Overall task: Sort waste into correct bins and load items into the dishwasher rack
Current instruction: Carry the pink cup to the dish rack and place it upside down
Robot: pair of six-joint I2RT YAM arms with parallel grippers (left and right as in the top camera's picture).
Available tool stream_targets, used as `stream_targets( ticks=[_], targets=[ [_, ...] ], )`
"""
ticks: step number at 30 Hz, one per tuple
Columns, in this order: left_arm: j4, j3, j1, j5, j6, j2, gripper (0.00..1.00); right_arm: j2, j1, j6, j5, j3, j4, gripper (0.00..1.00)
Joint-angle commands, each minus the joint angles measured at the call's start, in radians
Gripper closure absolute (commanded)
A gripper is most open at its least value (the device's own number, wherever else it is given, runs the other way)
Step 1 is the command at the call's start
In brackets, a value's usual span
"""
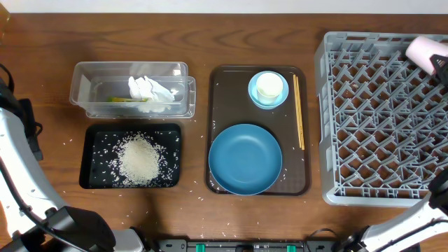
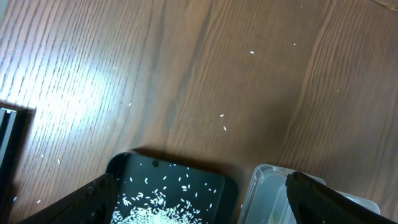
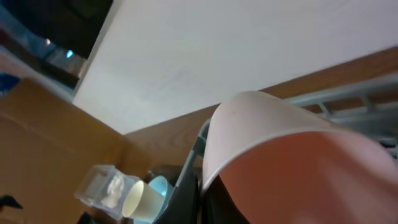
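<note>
Weighing it up, Mia asks: "How will the pale pink cup (image 1: 424, 49) handle, and where is it?"

Tom: "It hangs tilted over the far right corner of the dishwasher rack (image 1: 327, 140), in the right gripper (image 1: 440, 65). The cup fills the lower right of the right wrist view, so I cannot see the fingers plainly, but the claw looks closed on the cup's wall. I judge it light, stiff and smooth. A thin wall like that can twist in a pinch, so a hold across the rim, one finger inside and one outside, would suit it best."

Mia: "And the landing?"

Tom: "The rack floor is an open grey lattice with raised ribs, so a cup set down carelessly could tip or wedge askew. Nothing else is in the rack, so there is room all round."

Mia: "The other arm?"

Tom: "The left gripper (image 2: 202, 180) is spread wide and holds nothing. It is above the wooden table (image 2: 186, 74), by the black tray (image 1: 85, 157) of rice grains (image 1: 138, 159) and the clear tub (image 1: 82, 91). On the brown serving tray (image 1: 221, 91) wait the white cup (image 1: 269, 85), standing inside the light-blue bowl (image 1: 253, 99), the blue dish (image 1: 245, 159) and the chopsticks (image 1: 299, 112)."
</note>
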Motion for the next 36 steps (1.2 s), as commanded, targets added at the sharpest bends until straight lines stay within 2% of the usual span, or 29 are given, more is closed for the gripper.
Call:
stream_targets(
  ticks=[1, 18, 23, 32, 34, 36],
  targets=[
    [-0.006, -0.003, 0.002, -0.006, 0.01, 0.002, 0.11, 0.06, 0.016, 0.155, -0.006, -0.006, 0.028, 0.98],
    [-0.006, -0.003, 0.002, -0.006, 0.01, 0.002, 0.11, 0.124, 0.003, 0.159, 0.013, -0.007, 0.026, 0.96],
    [-0.006, -0.003, 0.002, -0.006, 0.01, 0.002, 0.11, 0.124, -0.006, 0.162, 0.056, -0.007, 0.026, 0.9],
    [-0.006, -0.003, 0.002, -0.006, 0.01, 0.002, 0.11, 0.124, -0.054, 0.166, 0.05, -0.006, 0.015, 0.9],
    [-0.006, -0.003, 0.002, -0.006, 0.01, 0.002, 0.11, 0.122, -0.064, 0.17, 0.045, -0.006, 0.015, 0.88],
    [-0.006, -0.003, 0.002, -0.006, 0.01, 0.002, 0.11, 0.12, -0.073, 0.174, 0.039, -0.006, 0.015, 0.8]
  ],
)
